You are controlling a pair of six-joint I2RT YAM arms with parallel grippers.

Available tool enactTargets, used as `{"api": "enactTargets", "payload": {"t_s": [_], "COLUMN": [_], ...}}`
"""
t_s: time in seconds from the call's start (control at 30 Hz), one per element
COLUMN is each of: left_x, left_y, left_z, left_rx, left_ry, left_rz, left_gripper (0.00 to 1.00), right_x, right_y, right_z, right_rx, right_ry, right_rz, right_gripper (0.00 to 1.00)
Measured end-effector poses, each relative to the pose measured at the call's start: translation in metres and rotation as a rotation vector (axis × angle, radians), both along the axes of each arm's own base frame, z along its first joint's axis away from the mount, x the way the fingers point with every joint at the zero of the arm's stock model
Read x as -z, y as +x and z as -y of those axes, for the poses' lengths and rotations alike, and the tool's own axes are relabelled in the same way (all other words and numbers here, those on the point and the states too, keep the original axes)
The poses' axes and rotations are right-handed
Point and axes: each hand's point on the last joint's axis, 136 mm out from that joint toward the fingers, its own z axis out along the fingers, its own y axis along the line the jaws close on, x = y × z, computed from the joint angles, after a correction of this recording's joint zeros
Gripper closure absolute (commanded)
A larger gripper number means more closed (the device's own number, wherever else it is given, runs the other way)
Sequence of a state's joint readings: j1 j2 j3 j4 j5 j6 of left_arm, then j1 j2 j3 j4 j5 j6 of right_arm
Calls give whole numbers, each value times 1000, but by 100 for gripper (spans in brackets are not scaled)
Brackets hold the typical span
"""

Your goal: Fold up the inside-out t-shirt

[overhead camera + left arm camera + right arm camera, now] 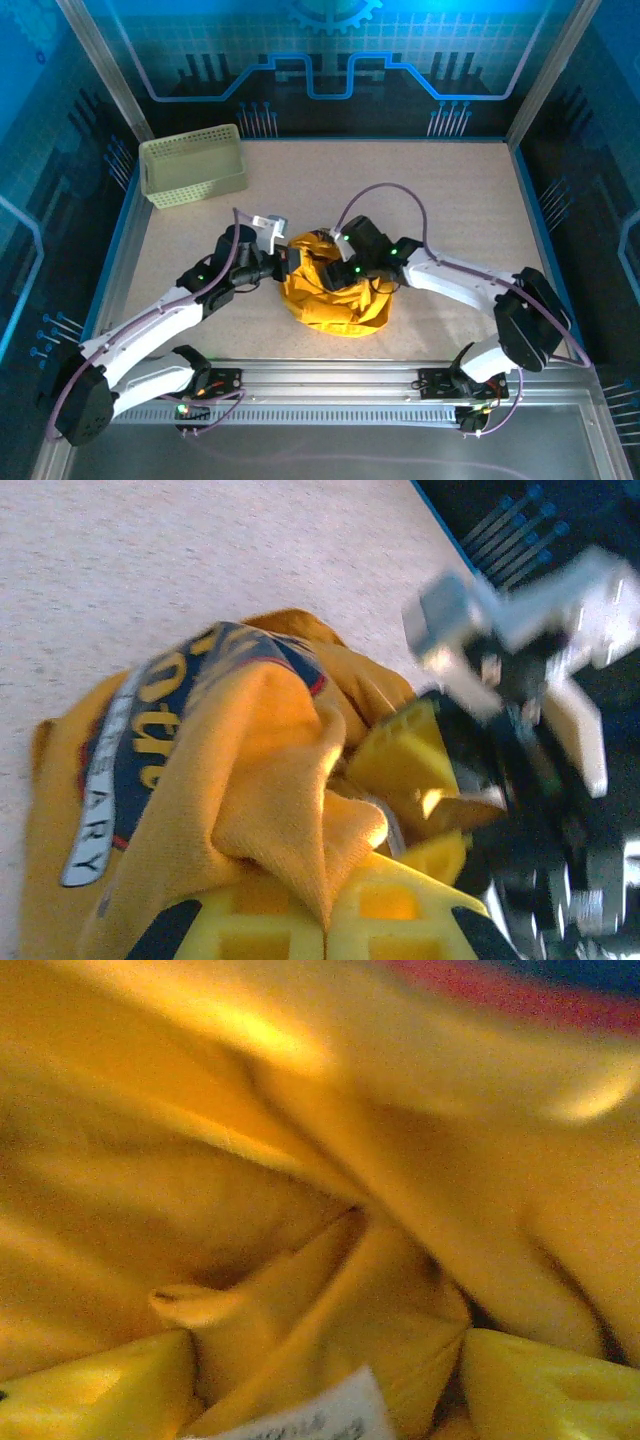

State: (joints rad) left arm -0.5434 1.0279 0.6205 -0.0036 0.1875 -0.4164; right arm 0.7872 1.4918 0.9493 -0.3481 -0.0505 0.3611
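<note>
Mustard-yellow t-shirt lay bunched in a heap at the middle of the surface, toward the near edge, between the two arms. Left wrist view caught a navy print patch with red edging and yellow letters, too folded to read. A white band under it read "EARY", the rest tucked away. A white sewn-in label showed in the right wrist view, its text too blurred to read.

Left pincer was closed on a fold of the t-shirt at the heap's left side, cloth pinched between its yellow fingers. Right pincer stood wide, fingers pushed into loose folds on the heap's top right, nothing clamped.

Surface was pale speckled beige. A pale green lattice basket sat at the far left corner, well apart from the shirt. An aluminium rail ran along the near edge. Walls were dark blue with a lit circuit-style pattern, inside metal frame posts.
</note>
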Motion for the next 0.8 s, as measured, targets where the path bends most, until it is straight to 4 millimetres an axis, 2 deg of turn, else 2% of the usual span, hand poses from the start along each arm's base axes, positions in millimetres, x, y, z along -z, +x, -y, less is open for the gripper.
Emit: {"api": "enactTargets", "payload": {"t_s": [0.1,0.23,0.33,0.4,0.5,0.57,0.63,0.8], "left_x": [14,40,57,66,73,72,67,60], "left_y": [5,-1,-8,-12,-16,-16,-15,-14], "left_z": [-16,-24,-27,-30,-32,-32,-31,-30], "left_rx": [-65,-91,-101,-106,-112,-116,-115,-112], "left_ry": [-3,9,16,18,13,3,-10,-26], "left_rz": [-42,-106,-147,-163,-175,-172,-160,-136], "left_gripper": [100,100,100,100,100,100,100,100], "right_x": [15,14,-8,-27,-47,-50,-45,-13], "right_y": [-8,-12,-11,-2,18,26,31,34], "right_z": [2,6,7,9,5,-1,-6,-7], "right_rx": [8,14,19,37,53,46,36,35], "right_ry": [-19,3,55,92,120,119,105,33], "right_rz": [-8,10,47,74,109,116,104,47], "right_gripper": [23,22,25,29,33,36,39,41]}}
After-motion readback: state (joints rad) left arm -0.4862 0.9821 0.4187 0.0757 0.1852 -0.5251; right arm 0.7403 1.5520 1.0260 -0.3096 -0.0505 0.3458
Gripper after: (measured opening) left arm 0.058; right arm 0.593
